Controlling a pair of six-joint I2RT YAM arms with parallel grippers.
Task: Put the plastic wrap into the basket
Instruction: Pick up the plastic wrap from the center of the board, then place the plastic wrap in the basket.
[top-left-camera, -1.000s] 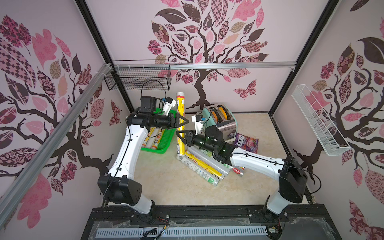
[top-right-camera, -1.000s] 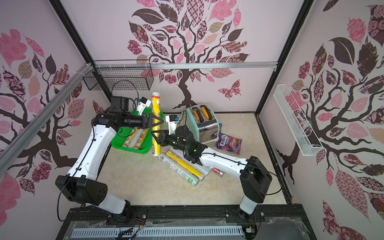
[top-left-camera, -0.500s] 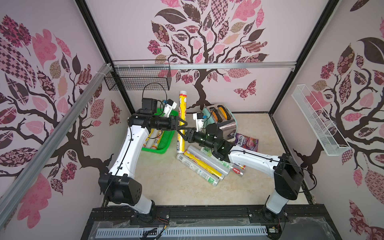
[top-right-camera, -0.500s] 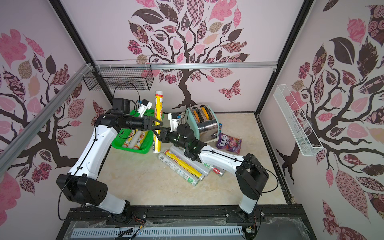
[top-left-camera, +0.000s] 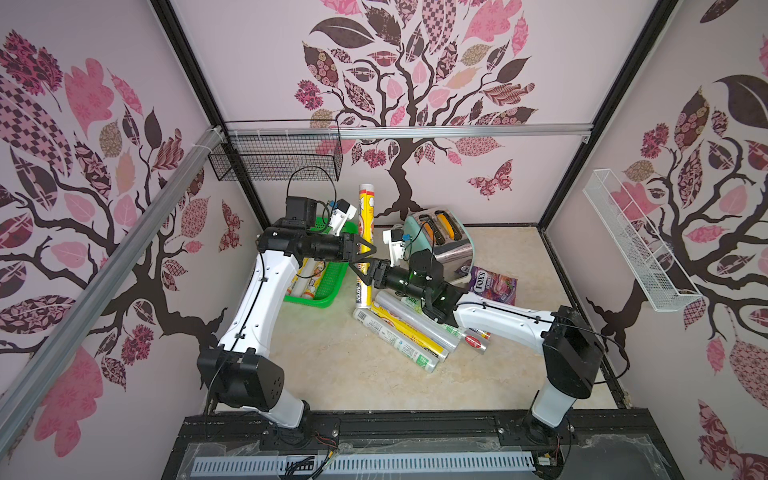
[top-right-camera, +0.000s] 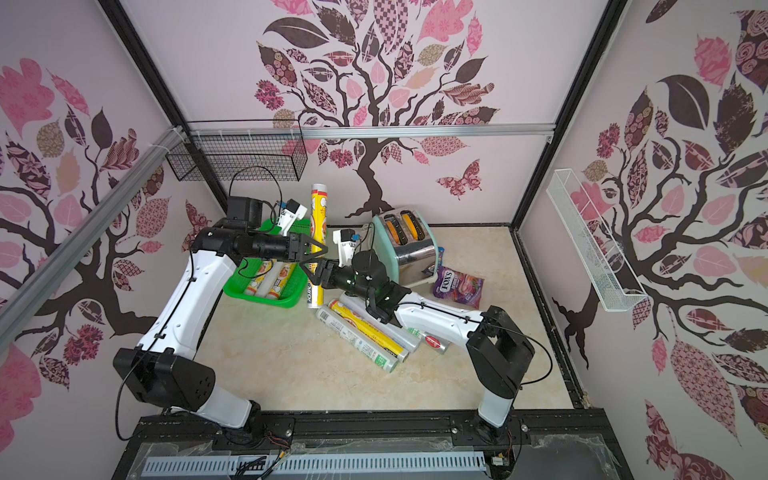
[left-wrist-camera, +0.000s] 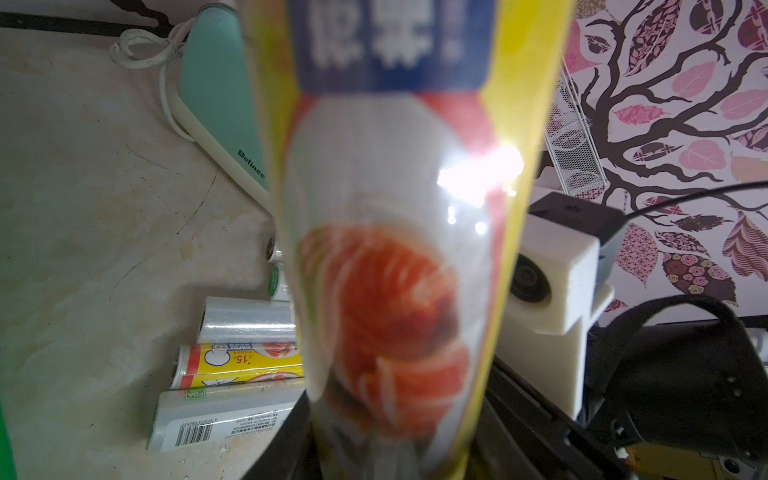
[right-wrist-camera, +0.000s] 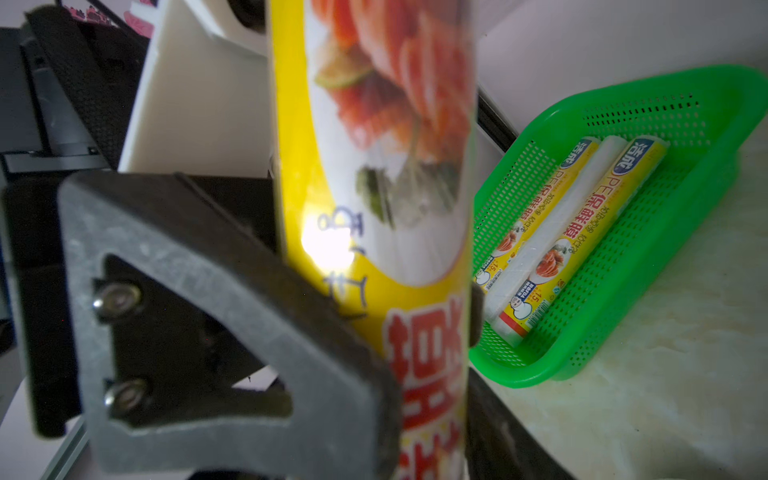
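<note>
A yellow plastic wrap roll (top-left-camera: 366, 212) (top-right-camera: 319, 208) stands upright in the air beside the green basket (top-left-camera: 332, 286) (top-right-camera: 257, 297). My left gripper (top-left-camera: 365, 249) (top-right-camera: 318, 248) is shut on its middle, and the roll (left-wrist-camera: 395, 249) fills the left wrist view. Just below, my right gripper (top-left-camera: 360, 274) (top-right-camera: 311, 276) has a finger on each side of the roll (right-wrist-camera: 374, 166); I cannot tell whether it grips. Three rolls (right-wrist-camera: 582, 216) lie in the basket (right-wrist-camera: 623, 345). Several more rolls (top-left-camera: 411, 328) (left-wrist-camera: 241, 357) lie piled on the floor under my right arm.
A mint toaster (top-left-camera: 440, 237) stands behind the right gripper, with a purple FOX'S bag (top-left-camera: 492, 284) to its right. A black wire basket (top-left-camera: 274, 158) hangs on the back wall. A white wire rack (top-left-camera: 636, 245) hangs on the right wall.
My left gripper has closed around the upright yellow roll, which the right gripper held alone a second ago. Both grippers and the roll have stayed in about the same place.
</note>
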